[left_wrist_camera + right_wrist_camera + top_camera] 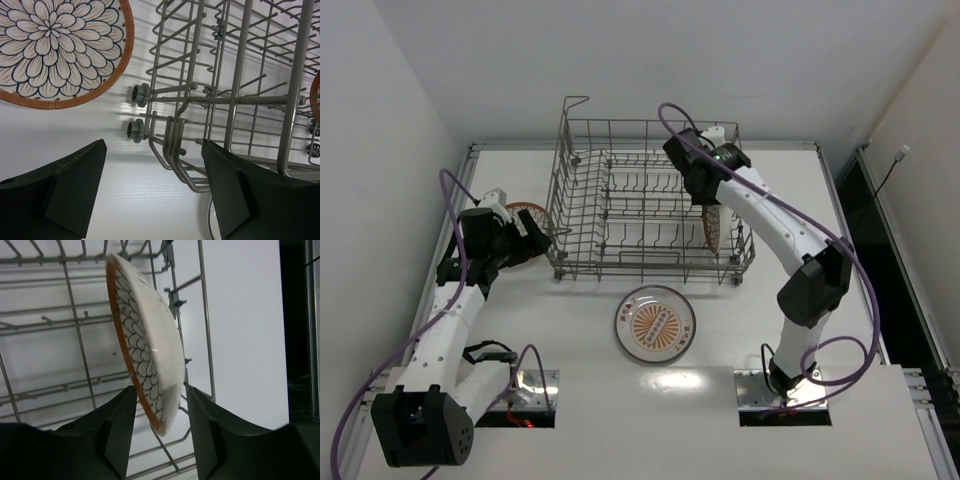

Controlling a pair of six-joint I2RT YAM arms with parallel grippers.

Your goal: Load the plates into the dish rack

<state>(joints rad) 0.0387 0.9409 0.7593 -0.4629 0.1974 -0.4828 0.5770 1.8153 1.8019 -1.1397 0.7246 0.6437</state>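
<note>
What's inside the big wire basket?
One flowery plate stands on its edge at the right end of the basket, between the open fingers of the right tool. Elsewhere only bare wire prongs show. From above, the right arm covers part of the plate.

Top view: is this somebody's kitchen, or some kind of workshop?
Most likely a robot test bench, not a kitchen: a white table boxed by plain white panels, two white-and-black robot arms bolted at its near edge, and a grey wire dish rack and three patterned ceramic plates as props.
</note>
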